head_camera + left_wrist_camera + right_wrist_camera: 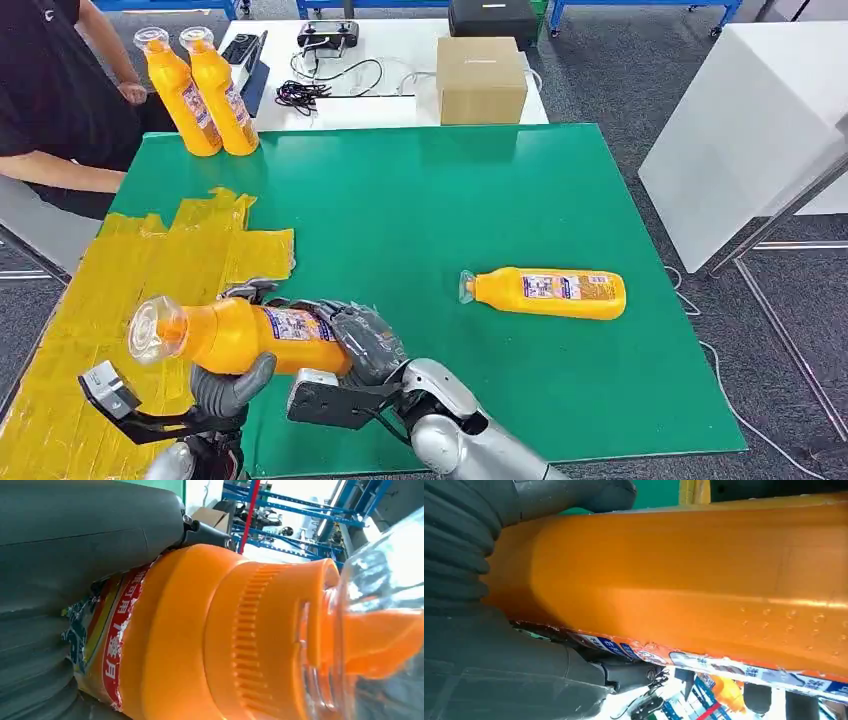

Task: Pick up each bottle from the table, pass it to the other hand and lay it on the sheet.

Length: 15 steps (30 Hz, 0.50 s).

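Both hands held one orange bottle [235, 335] at the near edge of the green table [430, 210]. The bottle lay on its side in the air, its clear cap pointing toward the yellow sheet [130, 290]. The right hand [355, 340] was wrapped around the bottom part of it, and the left hand [230, 385] gripped it from below, near the shoulder. A second bottle [548, 291] lay flat on the table, well apart to the right. Two more bottles [205, 92] stood upright at the far left corner, beside a person's arm [60, 172]. A cardboard box [481, 79] stood on the white table behind.
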{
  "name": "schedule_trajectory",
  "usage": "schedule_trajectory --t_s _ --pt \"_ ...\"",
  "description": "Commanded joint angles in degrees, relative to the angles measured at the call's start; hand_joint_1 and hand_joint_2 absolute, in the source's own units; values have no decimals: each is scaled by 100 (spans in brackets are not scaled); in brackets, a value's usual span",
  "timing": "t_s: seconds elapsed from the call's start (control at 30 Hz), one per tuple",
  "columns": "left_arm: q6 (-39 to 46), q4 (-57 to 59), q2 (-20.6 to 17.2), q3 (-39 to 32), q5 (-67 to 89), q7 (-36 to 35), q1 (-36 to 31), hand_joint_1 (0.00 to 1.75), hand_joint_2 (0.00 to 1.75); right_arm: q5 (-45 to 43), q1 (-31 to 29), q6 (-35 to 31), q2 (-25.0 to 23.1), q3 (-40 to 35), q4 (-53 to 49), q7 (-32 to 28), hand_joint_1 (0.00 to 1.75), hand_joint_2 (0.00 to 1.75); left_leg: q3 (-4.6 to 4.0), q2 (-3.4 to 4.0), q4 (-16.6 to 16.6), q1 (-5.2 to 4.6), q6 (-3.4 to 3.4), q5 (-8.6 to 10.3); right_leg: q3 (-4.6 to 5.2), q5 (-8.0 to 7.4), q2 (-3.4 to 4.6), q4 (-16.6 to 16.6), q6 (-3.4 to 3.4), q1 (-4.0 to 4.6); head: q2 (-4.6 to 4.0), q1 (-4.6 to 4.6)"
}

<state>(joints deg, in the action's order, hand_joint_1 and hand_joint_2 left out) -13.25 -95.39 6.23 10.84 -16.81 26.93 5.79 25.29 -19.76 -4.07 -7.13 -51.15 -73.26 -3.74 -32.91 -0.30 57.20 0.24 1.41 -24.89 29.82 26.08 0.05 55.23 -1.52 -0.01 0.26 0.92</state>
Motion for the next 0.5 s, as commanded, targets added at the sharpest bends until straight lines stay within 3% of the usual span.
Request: schedule_trajectory --t_s 0.03,0.17,0.2,0.23,0.33,0.37,0.4,0.5 --pt "-48 358 19 -91 -2 15 -300 175 175 25 -70 -14 124 -157 386 -28 175 175 12 -7 -8 1 -3 0 -17 2 -9 -9 -1 1 0 -2" --pt "-28 348 30 -92 37 18 -302 175 175 32 26 -105 167 -29 302 -65 175 175 26 -9 -13 9 -8 -3 -36 3 -14 -22 -1 9 0 -2" --pt "-2 342 30 -96 67 24 -296 175 175 40 49 -131 183 5 270 -67 138 175 17 -12 -9 4 -5 0 -24 3 -15 -14 -1 4 0 -2" --pt "215 313 4 -115 351 96 -290 175 175 86 133 -214 263 85 125 -77 5 175 10 -12 -6 4 -3 0 -16 2 -14 -11 -1 4 0 0" --pt "1464 200 -155 -173 1922 373 -279 175 175 305 608 -476 653 497 -575 -3 0 175 10 -19 -7 4 -3 1 -19 3 -22 -14 -2 4 0 2" --pt "1435 178 -190 -203 1914 367 -273 175 175 345 694 -454 748 558 -725 -19 0 175 15 -25 -9 7 -4 0 -28 5 -29 -19 -2 6 0 -4" --pt "1434 177 -200 -212 1914 367 -275 175 175 345 707 -454 765 564 -726 -19 0 0 6 -27 -6 3 -2 2 -17 5 -30 -12 -2 2 0 -2" --pt "3221 128 -335 -310 4210 280 -187 175 175 675 1276 -679 1174 1044 -1559 47 0 0 10 -34 -6 0 -2 -2 -22 9 -33 -13 -4 0 0 -2"
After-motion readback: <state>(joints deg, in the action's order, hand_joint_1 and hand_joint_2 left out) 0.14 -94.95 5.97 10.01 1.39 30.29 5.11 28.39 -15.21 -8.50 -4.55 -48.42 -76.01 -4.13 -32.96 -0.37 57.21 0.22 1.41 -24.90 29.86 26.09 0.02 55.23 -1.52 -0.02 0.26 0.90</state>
